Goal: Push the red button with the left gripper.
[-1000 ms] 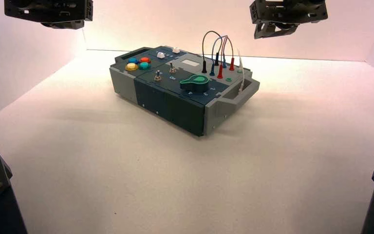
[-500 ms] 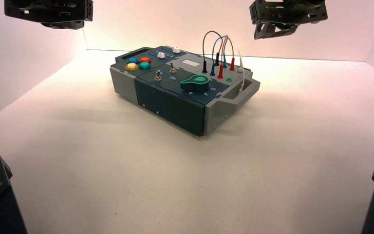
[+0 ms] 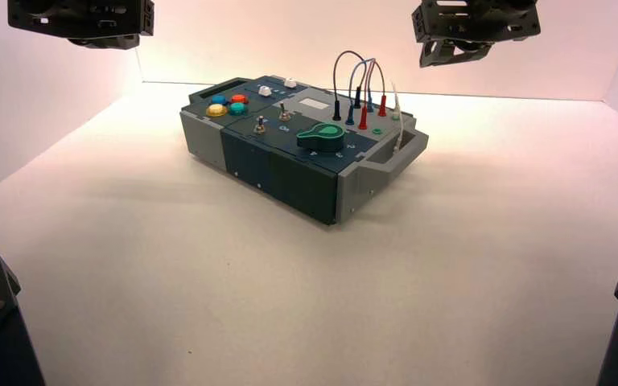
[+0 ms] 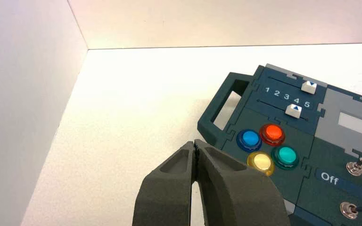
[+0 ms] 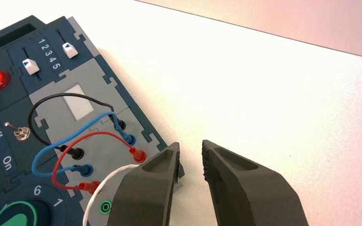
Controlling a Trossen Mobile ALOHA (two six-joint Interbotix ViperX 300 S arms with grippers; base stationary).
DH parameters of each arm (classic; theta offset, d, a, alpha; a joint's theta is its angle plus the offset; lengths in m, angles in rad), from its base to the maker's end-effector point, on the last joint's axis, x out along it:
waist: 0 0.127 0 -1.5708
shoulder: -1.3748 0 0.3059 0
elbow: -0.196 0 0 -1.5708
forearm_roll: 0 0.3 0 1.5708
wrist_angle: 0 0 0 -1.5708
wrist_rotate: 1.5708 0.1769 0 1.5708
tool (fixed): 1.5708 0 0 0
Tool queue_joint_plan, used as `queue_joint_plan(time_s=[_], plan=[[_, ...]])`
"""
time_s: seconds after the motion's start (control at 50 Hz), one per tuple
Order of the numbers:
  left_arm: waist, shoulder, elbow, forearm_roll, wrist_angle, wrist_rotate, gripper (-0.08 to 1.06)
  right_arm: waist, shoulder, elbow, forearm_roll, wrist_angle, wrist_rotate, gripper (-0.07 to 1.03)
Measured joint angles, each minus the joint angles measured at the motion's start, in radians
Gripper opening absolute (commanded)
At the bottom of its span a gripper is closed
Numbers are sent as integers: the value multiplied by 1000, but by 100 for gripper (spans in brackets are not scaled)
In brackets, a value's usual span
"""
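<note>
The red button (image 4: 273,133) likely yields springily to a central press from the left gripper (image 4: 195,141), its tips together.

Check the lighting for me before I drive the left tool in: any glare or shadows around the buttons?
High view: soft shadow beside the box, pinkish cast light on the tabletop; left wrist view: tabletop washed out near the back wall, small highlight on the red button, all four buttons distinct.
</note>
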State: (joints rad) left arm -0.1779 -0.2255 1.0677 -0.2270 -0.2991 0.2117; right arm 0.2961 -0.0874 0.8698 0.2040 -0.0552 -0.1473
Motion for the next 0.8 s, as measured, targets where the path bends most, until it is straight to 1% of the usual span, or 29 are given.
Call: queue_joint_plan(time_s=[0.14,0.22,0.32,0.64,0.72,0.74,0.8], plan=[[0,0,-8,0,15,0,-3,0,3,-2,0,0,-2,28],[0,0,-29,2,43,8,-3,0,9,-2,-2,0,0,28],[0,2,-71,3,98,34,-3,0,17,-2,-2,2,0,28],[0,57,-149,3,190,48,-3,0,18,-9,0,12,0,28],[-2,75,-183,3,235,63,-3,0,18,-11,0,14,0,28],[-2,84,-199,5,262,74,-3,0,18,-11,0,12,0,28],[-5,95,-221,5,291,87,-3,0,18,-11,0,14,0,28]])
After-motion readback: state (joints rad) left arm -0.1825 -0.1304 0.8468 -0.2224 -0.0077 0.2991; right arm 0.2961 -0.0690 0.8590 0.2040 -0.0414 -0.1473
